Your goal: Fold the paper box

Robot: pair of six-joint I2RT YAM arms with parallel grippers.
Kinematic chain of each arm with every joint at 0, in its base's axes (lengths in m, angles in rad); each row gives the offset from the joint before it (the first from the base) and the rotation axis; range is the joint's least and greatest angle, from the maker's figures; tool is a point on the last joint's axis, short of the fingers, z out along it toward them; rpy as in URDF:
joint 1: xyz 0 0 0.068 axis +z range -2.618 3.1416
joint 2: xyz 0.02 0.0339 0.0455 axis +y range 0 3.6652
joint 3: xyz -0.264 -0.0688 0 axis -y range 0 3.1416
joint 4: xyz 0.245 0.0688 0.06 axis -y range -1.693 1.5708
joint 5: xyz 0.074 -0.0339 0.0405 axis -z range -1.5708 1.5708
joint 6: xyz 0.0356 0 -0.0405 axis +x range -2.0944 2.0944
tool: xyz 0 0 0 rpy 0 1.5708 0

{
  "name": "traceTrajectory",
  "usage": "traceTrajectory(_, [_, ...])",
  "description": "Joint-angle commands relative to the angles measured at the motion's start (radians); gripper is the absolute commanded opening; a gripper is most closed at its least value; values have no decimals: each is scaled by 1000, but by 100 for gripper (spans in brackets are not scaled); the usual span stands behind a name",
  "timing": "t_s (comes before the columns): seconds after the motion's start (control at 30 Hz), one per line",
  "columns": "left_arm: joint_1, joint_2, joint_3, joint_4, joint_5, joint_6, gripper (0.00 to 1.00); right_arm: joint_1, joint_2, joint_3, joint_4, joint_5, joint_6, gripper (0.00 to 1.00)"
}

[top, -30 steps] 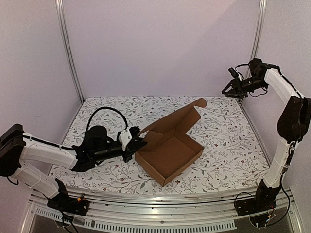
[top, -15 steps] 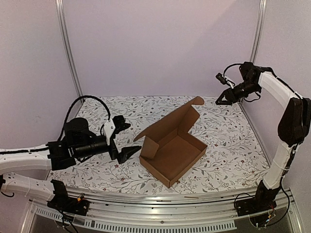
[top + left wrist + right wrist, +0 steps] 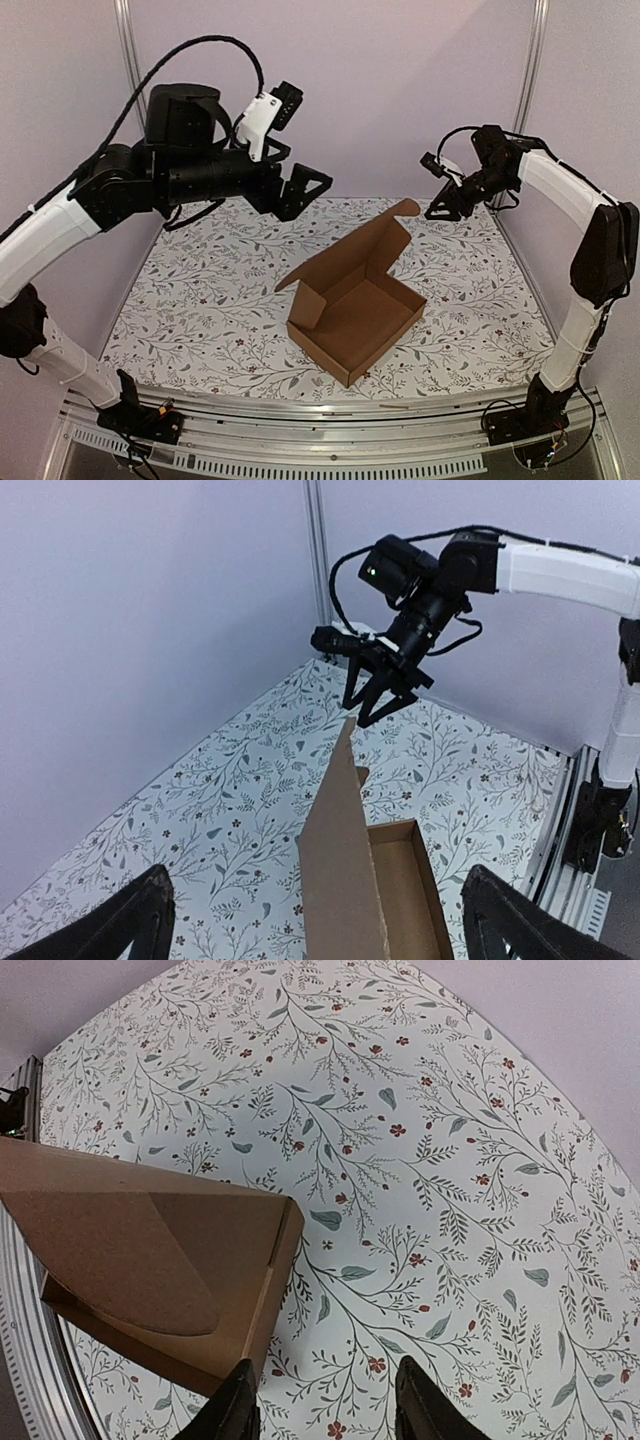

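Left hand (image 3: 296, 148): hovering high over the rear left of the surface (image 3: 190, 300), fingers spread wide, empty. Right hand (image 3: 443, 206): hanging above the rear right, fingers partly apart, empty, near the tip of the raised lid. Paper box (image 3: 352, 322): sitting mid-surface, tray facing up, lid flap standing up toward the back, well apart from the left hand

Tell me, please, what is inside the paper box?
Only its bare brown floor shows inside the paper box; nothing lies there. The strip just behind the near walls is hidden.
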Motion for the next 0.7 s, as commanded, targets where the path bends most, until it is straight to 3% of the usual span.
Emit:
traceTrajectory(0.0, [-94, 223, 202, -451, -147, -28, 100, 10, -24, -4, 16, 30, 11, 45])
traceTrajectory(0.23, [-177, 399, 331, -549, -269, 37, 98, 11, -57, -61, 33, 51, 18, 46])
traceTrajectory(0.43, [-180, 445, 353, -534, -249, 76, 76, 18, -53, -53, 38, 46, 33, 46])
traceTrajectory(0.67, [-175, 472, 347, -517, -249, 143, 58, 22, -64, -70, 36, 21, 17, 46])
